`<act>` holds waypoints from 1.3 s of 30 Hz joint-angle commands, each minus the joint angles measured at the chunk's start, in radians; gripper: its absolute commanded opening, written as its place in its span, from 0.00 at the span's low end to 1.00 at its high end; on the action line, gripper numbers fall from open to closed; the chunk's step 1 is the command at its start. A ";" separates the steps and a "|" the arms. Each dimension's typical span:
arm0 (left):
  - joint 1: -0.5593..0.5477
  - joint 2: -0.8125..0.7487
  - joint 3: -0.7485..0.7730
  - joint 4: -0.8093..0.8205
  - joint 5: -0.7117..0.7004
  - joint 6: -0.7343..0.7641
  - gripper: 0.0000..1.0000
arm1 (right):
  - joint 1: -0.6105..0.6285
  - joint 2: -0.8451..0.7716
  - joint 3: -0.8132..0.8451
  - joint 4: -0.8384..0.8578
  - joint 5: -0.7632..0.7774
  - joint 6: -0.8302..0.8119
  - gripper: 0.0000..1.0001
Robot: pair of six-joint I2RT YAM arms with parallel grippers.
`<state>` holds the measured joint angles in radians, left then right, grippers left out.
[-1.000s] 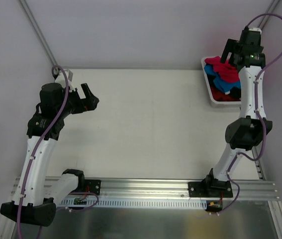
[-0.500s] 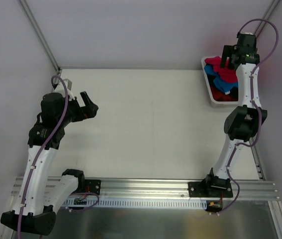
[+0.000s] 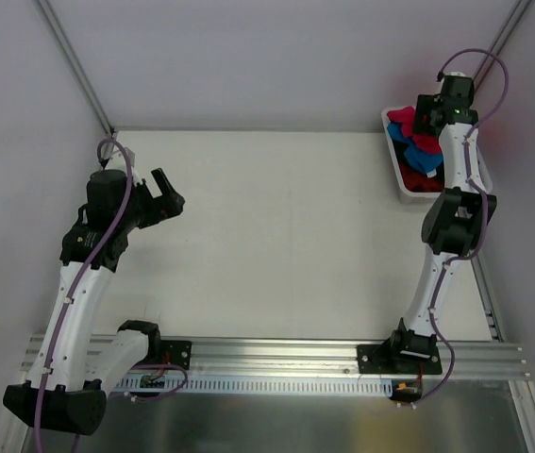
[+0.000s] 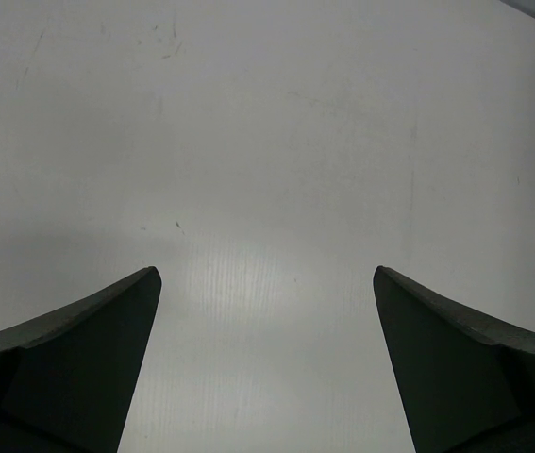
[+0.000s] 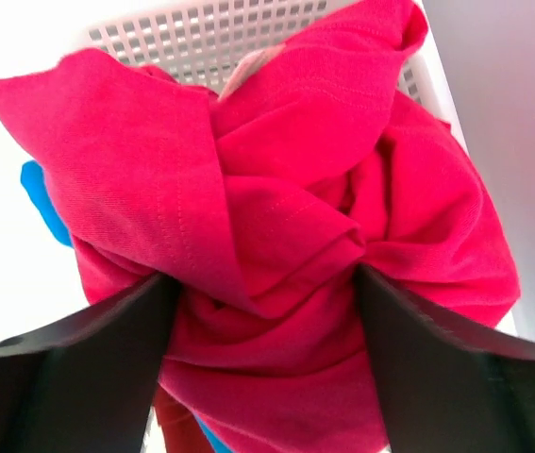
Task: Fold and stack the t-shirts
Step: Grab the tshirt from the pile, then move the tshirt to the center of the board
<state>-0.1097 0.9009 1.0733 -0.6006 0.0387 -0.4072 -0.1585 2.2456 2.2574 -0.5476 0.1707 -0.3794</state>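
Although the crimson t-shirt (image 5: 286,236) is too crumpled to show a long axis or which way it points, the top view places it at the far end of the white basket (image 3: 401,179), in the table's (image 3: 276,217) far right corner, with a blue t-shirt (image 3: 423,156) just nearer. Only the right wrist view shows the right gripper (image 5: 265,278) with its fingers apart on either side of a bunched crimson fold, touching it; whether they clamp it I cannot tell. Well apart at the left, the left gripper (image 4: 267,283) hangs wide open above the table.
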 commanded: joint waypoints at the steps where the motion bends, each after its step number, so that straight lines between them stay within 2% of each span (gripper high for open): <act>1: 0.004 -0.020 0.010 0.039 -0.033 -0.025 0.99 | -0.018 0.019 0.048 0.063 -0.040 -0.001 0.75; 2: 0.004 -0.020 0.016 0.041 -0.031 -0.021 0.99 | -0.021 0.025 0.048 0.063 -0.042 0.005 0.63; 4: 0.004 -0.023 0.020 0.044 -0.033 -0.016 0.99 | -0.026 0.029 0.045 0.063 -0.050 0.008 0.46; 5: 0.004 -0.026 0.020 0.044 -0.033 -0.015 0.99 | -0.026 0.028 0.045 0.063 -0.050 0.008 0.23; 7: 0.004 -0.026 0.019 0.044 -0.033 -0.016 0.99 | -0.026 0.019 0.047 0.061 -0.042 0.011 0.01; 27: 0.004 -0.034 -0.021 0.074 0.075 0.004 0.99 | -0.007 -0.283 0.082 0.141 0.001 -0.029 0.00; 39: 0.004 -0.014 -0.009 0.111 0.158 0.019 0.99 | -0.006 -0.468 0.134 0.140 -0.074 0.013 0.00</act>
<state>-0.1097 0.8803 1.0618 -0.5343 0.1513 -0.4023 -0.1715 1.8744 2.3253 -0.4751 0.1272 -0.3847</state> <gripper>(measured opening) 0.989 0.111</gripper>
